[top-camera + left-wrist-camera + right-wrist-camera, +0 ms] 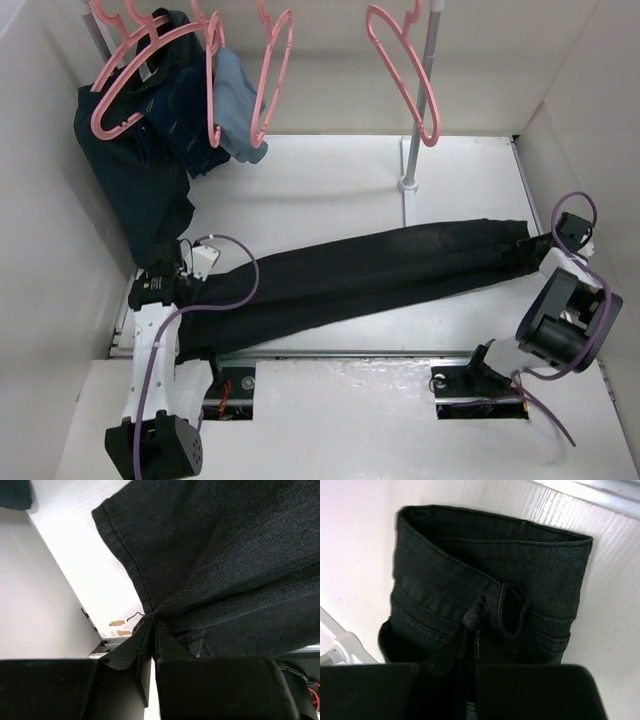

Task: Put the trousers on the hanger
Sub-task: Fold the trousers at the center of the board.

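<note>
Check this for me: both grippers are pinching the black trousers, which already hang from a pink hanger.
Not quite. The left gripper and right gripper do pinch the trousers, but the top external view shows them stretched across the table, not on any hanger.

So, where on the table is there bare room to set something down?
Bare table lies behind the trousers, between the light-blue cloth and the rack pole; a smaller patch sits right of that pole. A thin strip runs in front of the trousers. The back left corner is crowded by the navy garment and pink hangers.
</note>
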